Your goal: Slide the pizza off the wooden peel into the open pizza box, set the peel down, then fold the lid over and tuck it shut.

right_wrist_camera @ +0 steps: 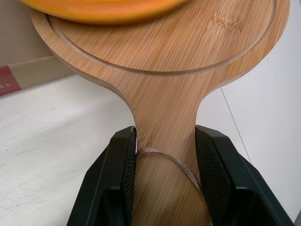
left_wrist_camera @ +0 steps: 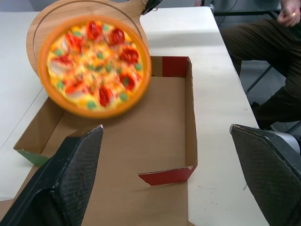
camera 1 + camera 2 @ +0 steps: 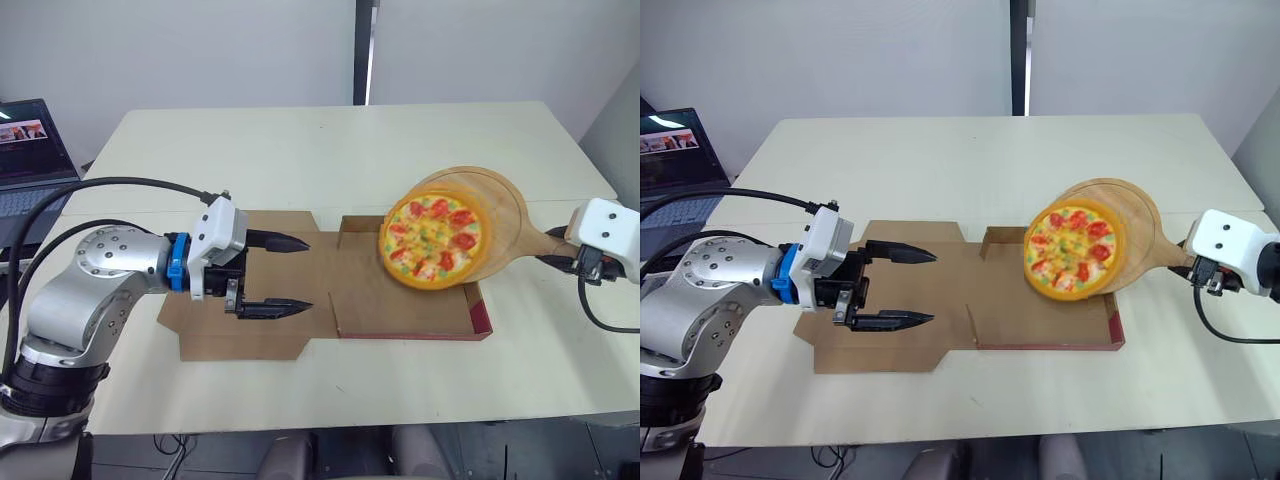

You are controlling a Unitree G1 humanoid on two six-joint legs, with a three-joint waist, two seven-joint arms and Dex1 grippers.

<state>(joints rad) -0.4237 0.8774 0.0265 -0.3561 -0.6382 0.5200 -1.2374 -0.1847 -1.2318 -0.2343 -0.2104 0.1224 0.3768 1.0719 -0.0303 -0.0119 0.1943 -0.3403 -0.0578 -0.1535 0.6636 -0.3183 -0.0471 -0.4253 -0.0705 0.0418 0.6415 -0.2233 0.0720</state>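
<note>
The right fingers [image 1: 120, 160] are clamped on the handle of the wooden peel [image 3: 500, 205], which is tilted steeply near the tabletop's [image 3: 300, 160] right edge. The pizza [image 3: 432, 240] hangs off its lower rim over the right end of the open pizza box [image 3: 400, 300]. The left fingers [image 3: 275, 241] are spread wide, above the flat lid. At this tilt the pizza could drop edge-first, catch a box wall and flip, or shove the unheld box. One pizza, one peel, one box.
</note>
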